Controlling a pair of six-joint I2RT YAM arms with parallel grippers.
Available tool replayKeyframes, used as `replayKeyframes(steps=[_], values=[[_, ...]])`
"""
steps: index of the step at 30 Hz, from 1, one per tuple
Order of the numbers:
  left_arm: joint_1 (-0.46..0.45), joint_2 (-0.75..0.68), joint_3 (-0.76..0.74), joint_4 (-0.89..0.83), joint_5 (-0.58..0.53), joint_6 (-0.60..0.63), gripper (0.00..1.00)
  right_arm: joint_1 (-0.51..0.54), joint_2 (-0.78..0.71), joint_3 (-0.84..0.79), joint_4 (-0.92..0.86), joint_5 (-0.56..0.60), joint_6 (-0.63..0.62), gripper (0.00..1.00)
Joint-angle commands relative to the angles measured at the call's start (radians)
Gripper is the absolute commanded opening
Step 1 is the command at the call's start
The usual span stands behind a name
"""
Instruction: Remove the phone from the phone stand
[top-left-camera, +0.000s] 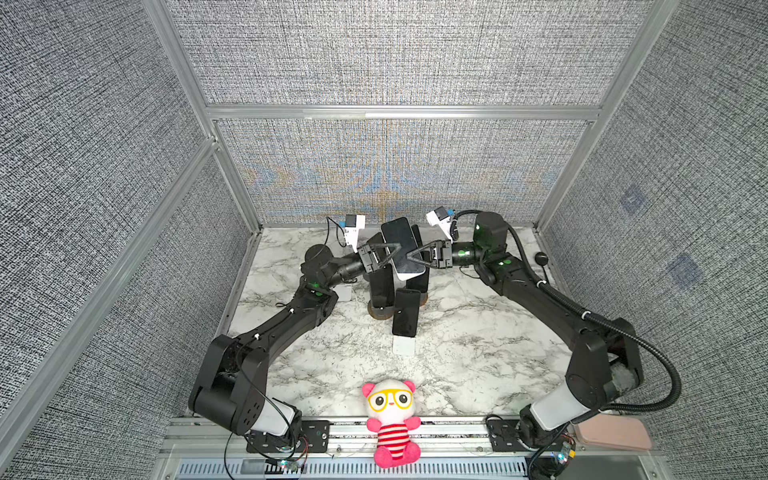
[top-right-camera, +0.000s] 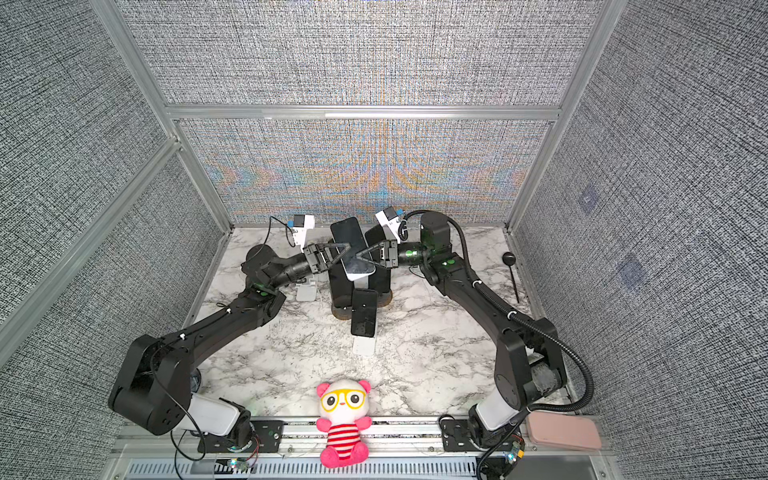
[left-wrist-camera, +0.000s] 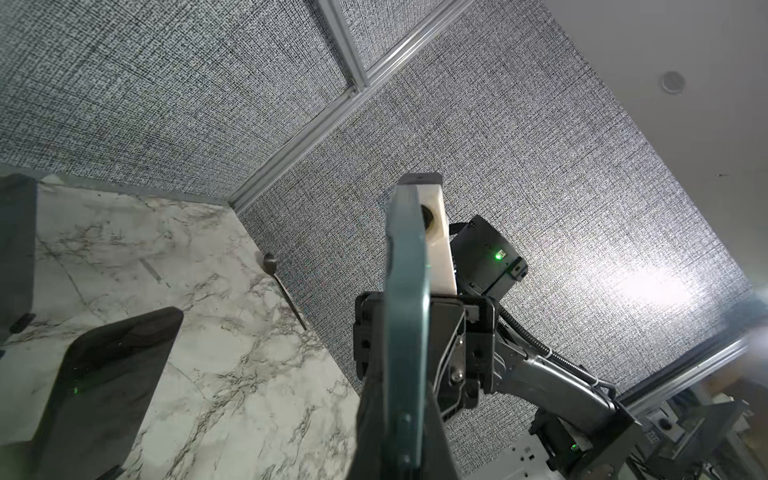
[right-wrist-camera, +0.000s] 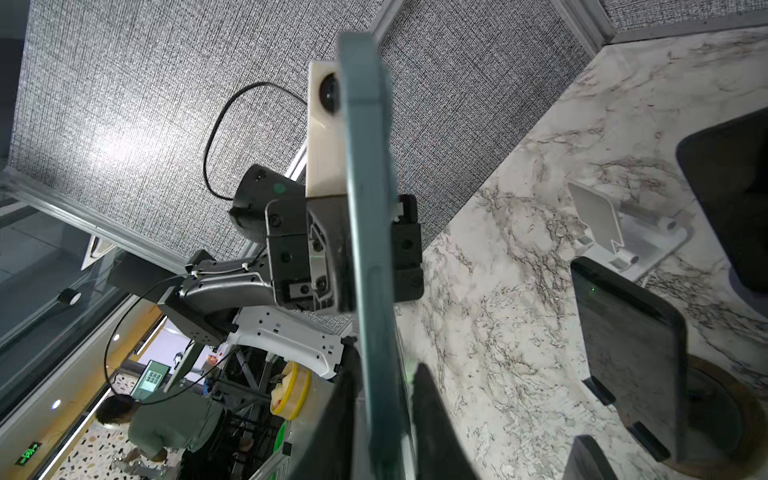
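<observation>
Phone (top-left-camera: 400, 243): it is hanging in the air between your two arms, tilted screen-up above the cluster of stands, showing in both top views (top-right-camera: 351, 243)
Left gripper (top-left-camera: 395, 250): it is clamping the phone's left long edge with jaws fully closed; the left wrist view is showing that thin edge (left-wrist-camera: 407, 311) running out between the fingers
Right gripper (top-left-camera: 410, 257): its fingers are straddling the opposite edge, but they are merely flanking it, not squeezing
Empty white stand (right-wrist-camera: 598, 220): it is sitting on the marble table (top-left-camera: 478, 332) beside the left arm; you cannot tell whether it is the phone's own
Dark phones (top-left-camera: 405, 318): they are leaning on their stands directly beneath the lifted one
Stage: the lift is looking done, and you are probably facing a mid-air handover
Risk: with the right fingers not gripping, one narrow pinch on a slick edge is carrying everything; the phone could pivot or slide out and drop onto the dark phones below, toppling them
</observation>
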Motion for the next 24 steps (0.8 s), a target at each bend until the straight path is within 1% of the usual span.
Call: replayKeyframes(steps=[1, 3, 5, 6, 7, 8, 10, 12, 13, 15, 18, 22, 24], values=[[-0.002, -0.010, 0.001, 0.024, -0.026, 0.025, 0.00, -0.024, -0.036, 0.023, -0.118, 0.032, -0.095, 0.50], [-0.002, -0.030, -0.002, -0.040, -0.054, 0.065, 0.00, -0.040, -0.080, 0.063, -0.359, 0.133, -0.264, 0.70], [-0.002, -0.047, -0.005, -0.108, -0.100, 0.102, 0.00, -0.037, -0.128, 0.095, -0.540, 0.274, -0.392, 0.82], [-0.002, -0.053, -0.005, -0.142, -0.123, 0.120, 0.00, -0.031, -0.155, 0.089, -0.570, 0.336, -0.412, 0.86], [-0.002, -0.058, -0.001, -0.177, -0.144, 0.130, 0.00, -0.019, -0.176, 0.087, -0.601, 0.403, -0.433, 0.89], [-0.003, -0.062, 0.005, -0.220, -0.167, 0.140, 0.00, 0.010, -0.198, 0.095, -0.649, 0.500, -0.472, 0.91], [-0.010, -0.071, 0.019, -0.294, -0.205, 0.167, 0.00, 0.092, -0.216, 0.130, -0.774, 0.751, -0.543, 0.95], [-0.024, -0.079, 0.037, -0.361, -0.238, 0.207, 0.00, 0.183, -0.218, 0.161, -0.841, 0.989, -0.577, 0.96], [-0.029, -0.078, 0.042, -0.371, -0.243, 0.218, 0.00, 0.214, -0.218, 0.165, -0.846, 1.054, -0.582, 0.96], [-0.037, -0.068, 0.047, -0.359, -0.242, 0.213, 0.00, 0.266, -0.209, 0.176, -0.841, 1.135, -0.579, 0.97], [-0.049, -0.054, 0.051, -0.347, -0.241, 0.208, 0.00, 0.330, -0.162, 0.218, -0.851, 1.207, -0.589, 0.99], [-0.058, -0.048, 0.048, -0.337, -0.238, 0.199, 0.00, 0.379, -0.084, 0.279, -0.864, 1.277, -0.604, 0.99], [-0.061, -0.052, 0.048, -0.340, -0.237, 0.200, 0.00, 0.391, -0.050, 0.307, -0.869, 1.300, -0.602, 0.97]])
